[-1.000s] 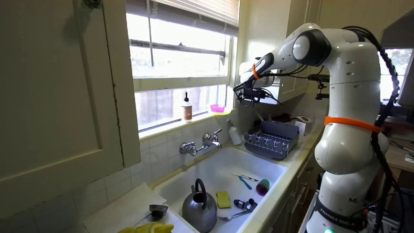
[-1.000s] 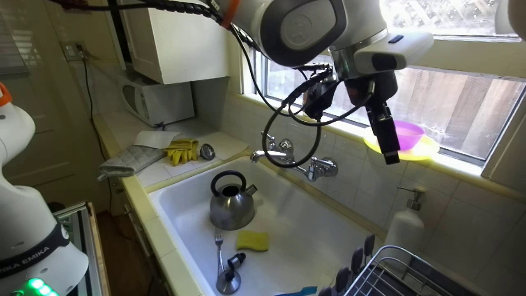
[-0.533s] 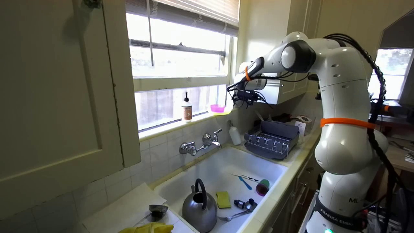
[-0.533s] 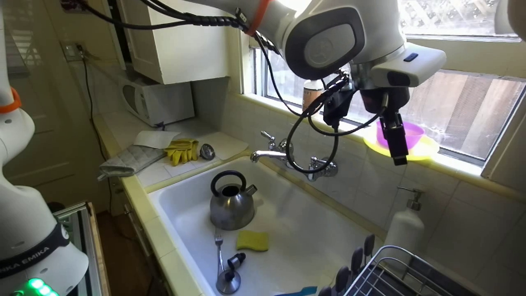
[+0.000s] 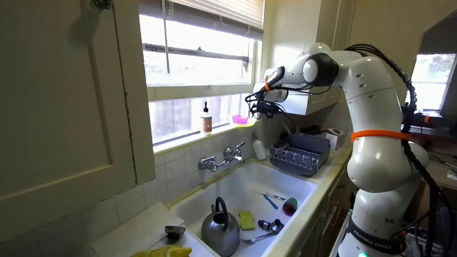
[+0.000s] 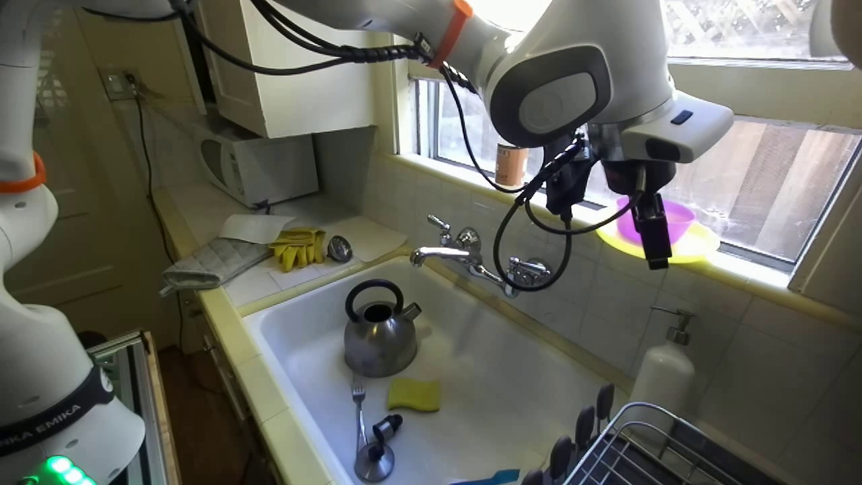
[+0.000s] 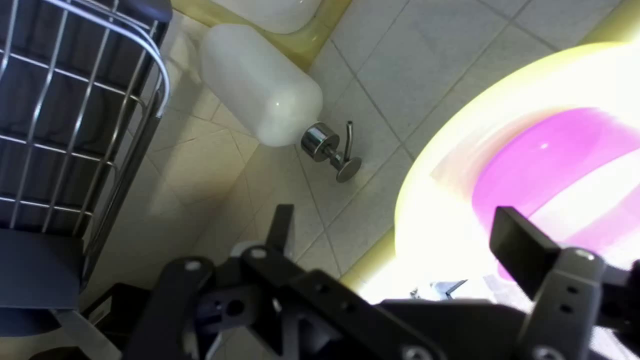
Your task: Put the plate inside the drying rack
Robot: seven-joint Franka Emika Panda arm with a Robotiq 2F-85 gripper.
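The gripper [image 7: 395,222] hangs above the counter [image 5: 303,205] near its back edge, the two fingers [image 7: 281,227] spread wide apart, beside the window sill [image 5: 178,144]. On the sill, above that back edge, lies the yellow plate [image 6: 700,244] with the pink bowl [image 7: 540,155] sitting on it. In the wrist view the plate's rim falls between the fingers and one finger overlaps the bowl; how far plate and bowl lie from the gripper, and whether they touch it, cannot be told. In an exterior view a dark fingertip [image 6: 658,249] hides part of both. The drying rack [image 5: 309,142] stands lower than the gripper, on the counter beyond one end of the sink [image 5: 275,175], between the back and front edges. A white pump bottle [image 6: 663,370] stands just beside the rack at the back edge, and a steel kettle [image 6: 380,343] stands in the sink toward its opposite end
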